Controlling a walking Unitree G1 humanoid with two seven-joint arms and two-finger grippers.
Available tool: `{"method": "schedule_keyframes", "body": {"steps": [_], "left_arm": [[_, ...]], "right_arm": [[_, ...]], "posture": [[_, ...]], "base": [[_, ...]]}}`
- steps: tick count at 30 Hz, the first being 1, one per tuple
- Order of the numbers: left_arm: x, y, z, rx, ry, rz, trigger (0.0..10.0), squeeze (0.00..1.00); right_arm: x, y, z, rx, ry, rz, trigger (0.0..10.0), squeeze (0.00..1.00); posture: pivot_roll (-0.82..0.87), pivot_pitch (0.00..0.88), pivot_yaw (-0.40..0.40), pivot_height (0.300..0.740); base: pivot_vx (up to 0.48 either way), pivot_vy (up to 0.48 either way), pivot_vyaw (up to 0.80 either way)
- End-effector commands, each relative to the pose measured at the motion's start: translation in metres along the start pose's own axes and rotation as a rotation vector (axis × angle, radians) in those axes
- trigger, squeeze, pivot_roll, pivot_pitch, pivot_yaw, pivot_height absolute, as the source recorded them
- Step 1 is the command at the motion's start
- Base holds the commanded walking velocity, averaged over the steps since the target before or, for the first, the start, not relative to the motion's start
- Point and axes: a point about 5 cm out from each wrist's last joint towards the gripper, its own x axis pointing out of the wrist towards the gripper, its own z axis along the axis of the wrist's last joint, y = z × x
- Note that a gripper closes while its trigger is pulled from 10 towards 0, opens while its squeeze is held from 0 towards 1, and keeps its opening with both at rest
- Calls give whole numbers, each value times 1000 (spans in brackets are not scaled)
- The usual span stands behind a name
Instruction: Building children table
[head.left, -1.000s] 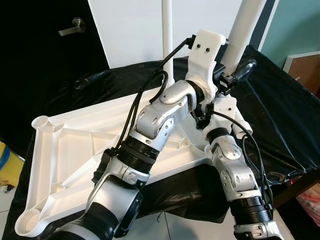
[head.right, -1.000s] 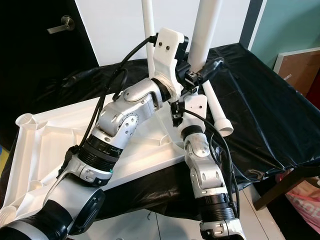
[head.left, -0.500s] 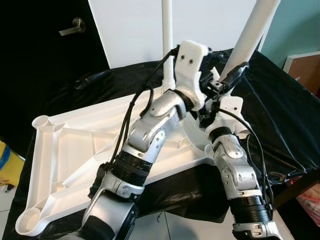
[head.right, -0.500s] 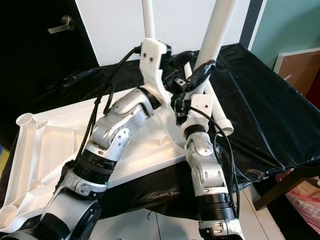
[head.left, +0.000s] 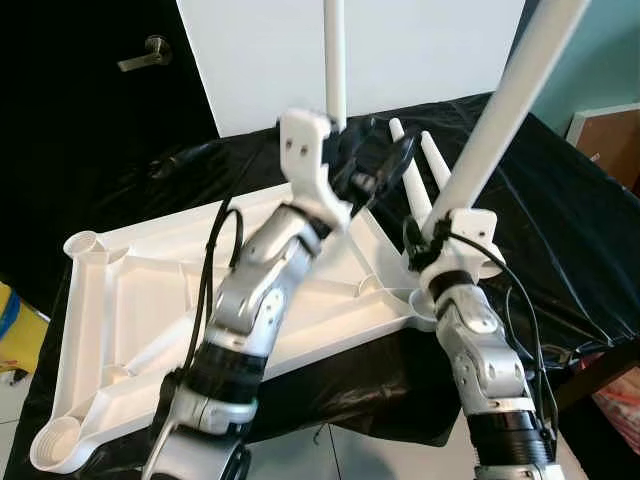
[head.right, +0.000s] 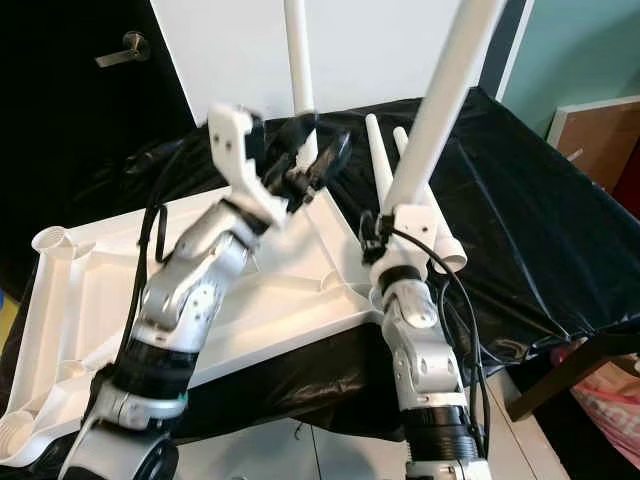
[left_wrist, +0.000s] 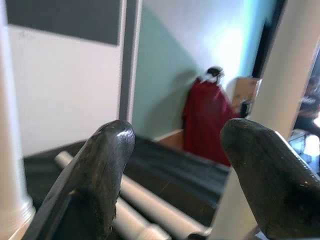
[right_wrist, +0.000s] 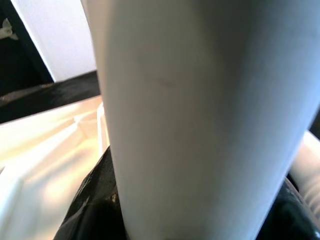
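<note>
The white table top (head.left: 150, 290) lies upside down on a black-covered surface. One white leg (head.left: 335, 50) stands upright in its far corner. My right gripper (head.left: 440, 228) is shut on a second white leg (head.left: 505, 110). That leg leans up to the right, just above the near right corner socket (head.left: 420, 298). In the right wrist view the held leg (right_wrist: 200, 110) sits between the black fingers (right_wrist: 90, 210). My left gripper (head.left: 385, 165) hangs open above the table top, left of the held leg, with nothing in it (left_wrist: 175, 165). Two loose legs (head.left: 415, 170) lie on the cloth behind.
Open sockets sit at the table top's left corners (head.left: 85, 245) (head.left: 55, 445). A dark door (head.left: 150, 50) is at the back left. A brown board (head.left: 605, 140) and a pink bag (head.left: 620, 410) are to the right. Black cloth (head.left: 560, 230) drapes over the edge.
My left gripper has let go near the held leg and swung away to the left. The right gripper has brought the leg's lower end down toward the corner socket.
</note>
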Motion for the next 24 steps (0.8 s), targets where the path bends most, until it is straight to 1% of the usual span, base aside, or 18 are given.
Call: {"method": "schedule_keyframes", "body": {"steps": [1,6,8,10,11,14,17,20,22,23,24], "left_arm": [[-4,0,-1,32,13,-25,10000,0],[-20,5,-15,50,71,26,10000,0],[-25,4,-20,44,87,27,10000,0],[-34,1,-29,47,115,30,10000,0],[-34,1,-29,47,115,30,10000,0],[-38,0,-34,58,139,23,10000,0],[-47,-1,-42,85,187,3,10000,0],[-48,-2,-43,90,194,1,10000,0],[-56,-2,-52,98,231,-9,10000,0],[-56,-2,-52,98,231,-9,10000,0],[-59,-6,-57,110,255,-35,10000,0]], "right_arm": [[-2,3,2,13,-1,24,10000,0],[-6,1,-5,1,32,49,10000,0],[-8,1,-7,0,45,54,10000,0],[-11,-1,-10,-7,63,61,10000,0],[-11,-1,-10,-7,63,61,10000,0],[-13,-2,-11,-21,67,70,10000,0],[-15,-4,-12,-47,66,85,10000,0],[-16,-5,-12,-50,66,88,10000,0],[-18,-6,-12,-81,66,109,10000,0],[-18,-6,-12,-81,66,109,10000,0],[-20,-7,-13,-92,67,114,10000,0]], "posture": [[-188,39,54,740],[-186,39,51,740],[-186,40,49,740],[-185,40,46,740],[-185,40,46,740],[-182,42,44,740],[-178,42,45,740],[-178,42,45,740],[-174,41,45,740],[-174,41,45,740],[-171,41,45,740]], "base": [[0,0,0],[0,0,0],[0,0,0],[0,0,0],[0,0,0],[0,0,0],[0,0,0],[0,0,0],[0,0,0],[0,0,0],[0,0,0]]}}
